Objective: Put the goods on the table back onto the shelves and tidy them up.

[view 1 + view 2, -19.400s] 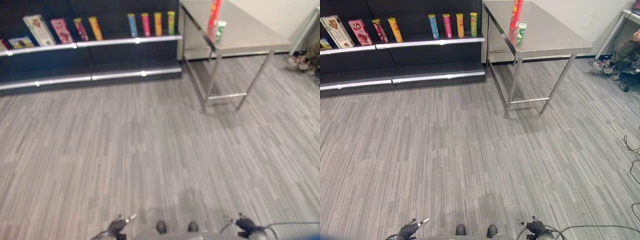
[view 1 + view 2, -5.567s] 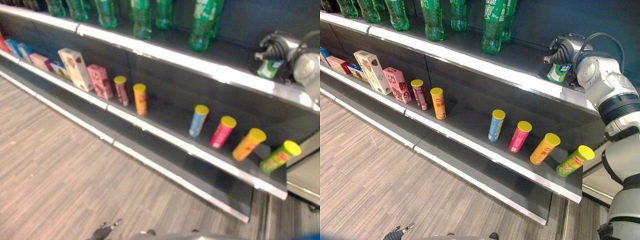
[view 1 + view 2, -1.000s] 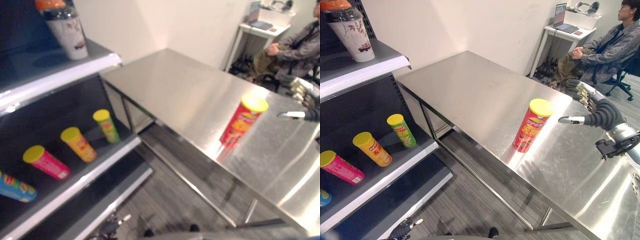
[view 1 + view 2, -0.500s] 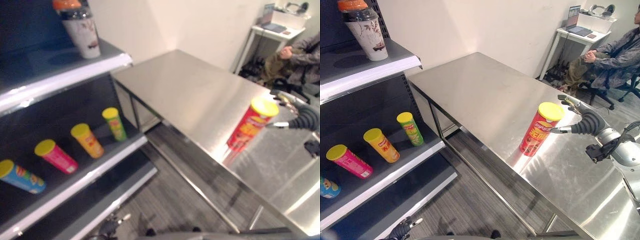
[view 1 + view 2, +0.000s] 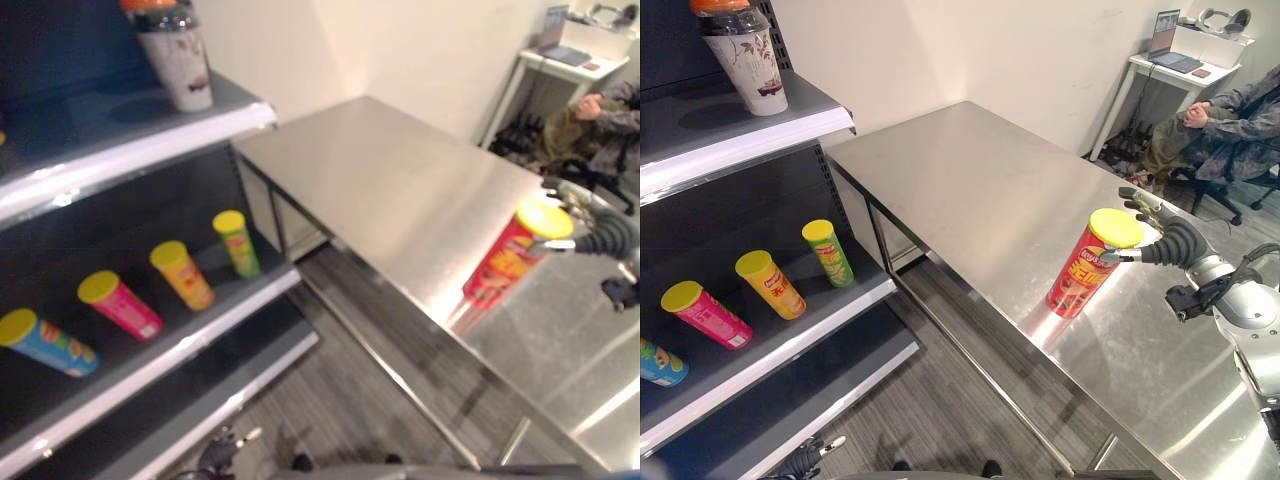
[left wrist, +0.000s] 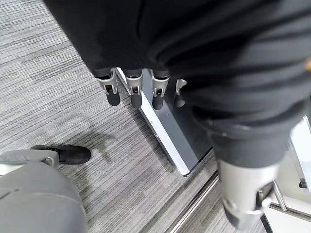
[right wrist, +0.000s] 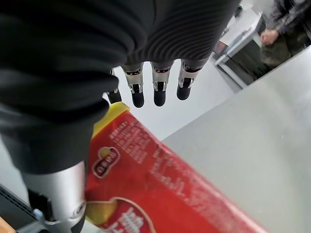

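A red can (image 5: 1083, 267) with a yellow lid stands upright on the steel desk (image 5: 970, 190), near its front edge. The right hand (image 5: 1167, 240) is at the can's top, fingers (image 7: 156, 87) spread wide and straight, thumb beside the lid; whether any finger touches the can is hard to tell. In the right wrist view the can sits close under the palm, its base cut off. The left hand (image 6: 141, 85) hangs over the floor (image 6: 58, 111), fingers straight and holding nothing. On the shelf (image 5: 790, 330) stand green (image 5: 827, 252), orange (image 5: 770, 284), pink (image 5: 706, 314) and blue (image 5: 660, 364) cans, the blue one cut off at the edge. A cup (image 5: 743, 53) stands on the upper shelf. A person (image 5: 1210, 125) sits in the background, partly cut off.
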You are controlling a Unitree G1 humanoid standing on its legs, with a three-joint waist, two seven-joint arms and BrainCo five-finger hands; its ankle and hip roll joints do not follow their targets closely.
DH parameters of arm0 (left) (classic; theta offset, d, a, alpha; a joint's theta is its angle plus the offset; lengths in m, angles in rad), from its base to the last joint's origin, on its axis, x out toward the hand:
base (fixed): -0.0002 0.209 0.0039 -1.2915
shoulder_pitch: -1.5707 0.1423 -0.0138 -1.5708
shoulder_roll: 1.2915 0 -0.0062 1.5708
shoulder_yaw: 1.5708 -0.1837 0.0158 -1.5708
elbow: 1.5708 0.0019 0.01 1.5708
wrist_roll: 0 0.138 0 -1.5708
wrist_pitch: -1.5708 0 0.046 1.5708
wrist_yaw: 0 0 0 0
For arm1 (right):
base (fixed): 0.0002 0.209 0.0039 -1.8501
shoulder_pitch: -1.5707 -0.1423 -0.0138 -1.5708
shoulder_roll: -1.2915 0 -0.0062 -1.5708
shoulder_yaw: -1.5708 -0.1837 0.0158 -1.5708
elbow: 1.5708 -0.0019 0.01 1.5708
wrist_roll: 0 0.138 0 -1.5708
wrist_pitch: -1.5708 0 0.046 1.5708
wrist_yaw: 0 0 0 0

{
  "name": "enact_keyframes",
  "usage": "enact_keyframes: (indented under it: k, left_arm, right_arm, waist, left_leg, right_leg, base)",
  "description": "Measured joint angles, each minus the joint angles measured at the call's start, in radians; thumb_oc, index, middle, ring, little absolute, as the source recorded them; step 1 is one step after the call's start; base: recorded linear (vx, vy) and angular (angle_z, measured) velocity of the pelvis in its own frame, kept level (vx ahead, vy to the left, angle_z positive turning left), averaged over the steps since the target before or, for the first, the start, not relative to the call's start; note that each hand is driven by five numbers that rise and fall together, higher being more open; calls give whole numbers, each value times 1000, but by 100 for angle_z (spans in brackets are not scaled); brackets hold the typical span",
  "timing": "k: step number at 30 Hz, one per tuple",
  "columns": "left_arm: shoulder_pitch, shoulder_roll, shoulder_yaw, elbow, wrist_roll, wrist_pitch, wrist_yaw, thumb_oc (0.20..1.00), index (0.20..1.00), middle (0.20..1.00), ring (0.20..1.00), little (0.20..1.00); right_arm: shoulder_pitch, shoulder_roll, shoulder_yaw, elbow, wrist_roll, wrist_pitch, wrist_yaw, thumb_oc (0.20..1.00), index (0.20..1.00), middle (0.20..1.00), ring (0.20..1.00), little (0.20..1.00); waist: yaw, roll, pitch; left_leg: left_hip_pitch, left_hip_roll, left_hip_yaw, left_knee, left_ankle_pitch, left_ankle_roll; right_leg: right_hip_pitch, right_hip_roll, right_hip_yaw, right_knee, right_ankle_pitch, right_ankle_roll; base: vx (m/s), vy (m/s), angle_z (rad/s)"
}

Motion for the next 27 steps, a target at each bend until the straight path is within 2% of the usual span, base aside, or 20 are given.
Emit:
enact_keyframes:
  k: [8,14,15,16,22,27]
  left_arm:
    - [-1,1,-1,0,0,1,-2,1000,1000,1000,1000,1000]
    - [-4,3,-9,0,0,0,-9,1000,1000,1000,1000,1000]
    - [-7,3,-12,0,0,0,-12,1000,1000,1000,1000,1000]
    - [-10,4,-21,0,0,0,-13,1000,1000,1000,1000,1000]
    - [-18,3,-37,0,0,0,-13,1000,1000,1000,1000,1000]
    - [-17,3,-37,0,0,0,-12,1000,1000,1000,1000,1000]
  right_arm:
    - [-23,-1,38,-2,63,2,36,1000,1000,1000,1000,1000]
    - [-26,-44,68,-6,77,2,77,1000,1000,1000,1000,1000]
    - [-26,-60,81,-5,77,3,78,815,815,815,815,815]
    - [-30,-83,85,-3,77,4,84,200,200,200,200,200]
    - [-67,-142,114,8,74,15,98,200,200,200,200,200]
    - [-66,-143,113,8,72,19,98,200,200,200,200,200]
  waist:
    - [0,-19,16]
    - [0,-20,17]
    - [0,-19,18]
    - [0,-19,18]
    - [-3,-21,19]
    - [-3,-19,23]
  left_leg:
    - [-1,-3,-1,0,0,0]
    - [-2,-4,-2,0,2,4]
    - [-2,-4,-2,0,2,4]
    - [-2,-4,-2,0,2,4]
    - [-1,-4,-1,0,1,2]
    - [-1,-4,-1,0,1,2]
  right_leg:
    - [0,-4,-2,0,0,1]
    - [0,-5,-7,0,-3,4]
    - [0,-5,-7,0,-3,5]
    - [0,-5,-7,0,-3,5]
    - [1,-5,-5,0,-3,5]
    - [1,-5,-5,0,-3,5]
  base:
    - [0,0,0]
    - [0,0,0]
    - [0,0,0]
    - [0,0,0]
    - [0,0,0]
    - [0,0,0]
